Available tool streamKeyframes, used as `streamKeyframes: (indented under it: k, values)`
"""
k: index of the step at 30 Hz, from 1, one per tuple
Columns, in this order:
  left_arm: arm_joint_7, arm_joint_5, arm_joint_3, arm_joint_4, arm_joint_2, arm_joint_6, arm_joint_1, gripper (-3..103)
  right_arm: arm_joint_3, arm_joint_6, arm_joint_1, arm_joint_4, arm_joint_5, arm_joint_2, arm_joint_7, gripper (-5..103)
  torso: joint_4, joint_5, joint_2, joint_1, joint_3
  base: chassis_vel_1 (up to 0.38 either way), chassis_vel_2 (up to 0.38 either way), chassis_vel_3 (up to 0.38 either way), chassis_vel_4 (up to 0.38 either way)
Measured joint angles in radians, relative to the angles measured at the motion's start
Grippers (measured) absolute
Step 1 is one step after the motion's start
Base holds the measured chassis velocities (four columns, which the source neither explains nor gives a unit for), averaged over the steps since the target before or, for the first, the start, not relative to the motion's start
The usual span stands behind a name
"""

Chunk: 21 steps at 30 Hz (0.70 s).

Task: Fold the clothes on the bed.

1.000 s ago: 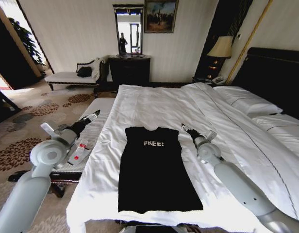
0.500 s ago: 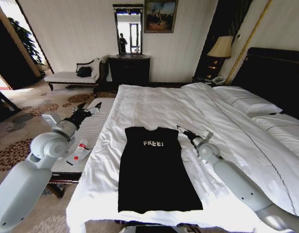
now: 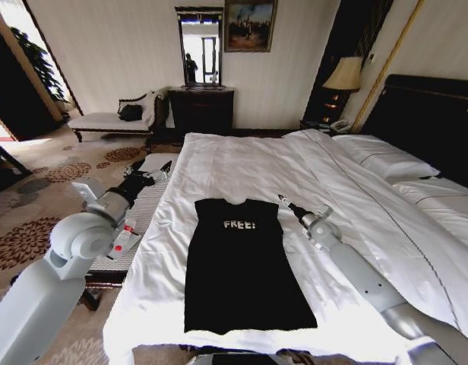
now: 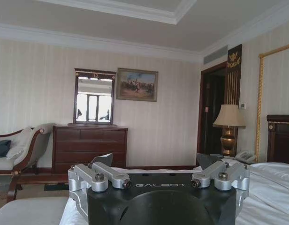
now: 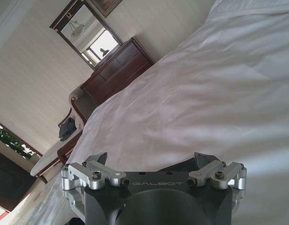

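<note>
Black T-shirt (image 3: 241, 262) flat on the near part of the bed (image 3: 241, 163), collar toward the far end, sleeves already tucked in. Since a second ago: left gripper (image 3: 159, 172) swung in from over the bench toward the bed's left edge, now level with the collar; right gripper (image 3: 284, 201) edged closer to the shirt's right shoulder, just beside it. Fingers of both spread apart, empty. Probably closing in on the top corners for the lengthwise fold.

T-shirt (image 3: 241, 266) chest: white "FREE!"
Left gripper (image 4: 156, 164) body: "GALBOT"
Right gripper (image 5: 151, 161) body: "GALBOT"
</note>
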<state>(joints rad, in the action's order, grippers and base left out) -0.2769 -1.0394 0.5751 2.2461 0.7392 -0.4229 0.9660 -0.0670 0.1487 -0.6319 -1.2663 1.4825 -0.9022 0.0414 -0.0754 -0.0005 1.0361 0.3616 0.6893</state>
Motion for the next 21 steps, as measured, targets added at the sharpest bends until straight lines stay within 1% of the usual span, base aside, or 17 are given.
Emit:
streamKeyframes:
  k: [6, 8, 9, 11, 14, 18, 21]
  values:
    - [-0.022, -0.009, 0.023, 0.009, -0.012, 0.000, 0.014, 100, 0.028, 0.012, 0.026, 0.068, -0.036, -0.030, -0.044, 100, -0.0002, -0.0003, 0.000, 0.000, 0.000, 0.000, 0.000, 0.000, 0.000]
    - [-0.029, -0.019, 0.027, 0.016, -0.015, 0.000, 0.015, 100, 0.048, 0.010, 0.044, 0.117, -0.074, -0.047, -0.066, 100, 0.0000, -0.0003, 0.000, 0.000, 0.000, 0.000, 0.000, 0.000, 0.000]
    - [-0.034, -0.033, 0.027, 0.022, -0.017, 0.000, 0.012, 100, 0.064, 0.000, 0.063, 0.174, -0.115, -0.063, -0.087, 100, 0.0001, -0.0001, 0.000, 0.000, 0.000, 0.000, 0.000, 0.000, 0.000]
    - [-0.035, -0.037, 0.027, 0.024, -0.017, 0.000, 0.011, 100, 0.068, -0.002, 0.067, 0.190, -0.126, -0.067, -0.092, 100, -0.0001, -0.0001, 0.000, 0.000, 0.000, 0.000, 0.000, 0.000, 0.000]
    - [-0.039, -0.045, 0.022, 0.027, -0.017, 0.000, 0.007, 100, 0.083, -0.028, 0.101, 0.290, -0.195, -0.098, -0.124, 100, -0.0005, 0.0000, 0.000, 0.000, 0.000, 0.000, 0.000, 0.000, 0.000]
    - [-0.041, -0.046, 0.021, 0.029, -0.017, 0.000, 0.010, 100, 0.084, -0.041, 0.114, 0.324, -0.216, -0.111, -0.135, 100, -0.0003, 0.0000, 0.000, 0.000, 0.000, 0.000, 0.000, 0.000, 0.000]
    - [-0.043, -0.046, 0.027, 0.034, -0.018, 0.000, 0.019, 100, 0.087, -0.049, 0.133, 0.358, -0.235, -0.134, -0.149, 100, -0.0001, -0.0001, 0.000, 0.000, 0.000, 0.000, 0.000, 0.000, 0.000]
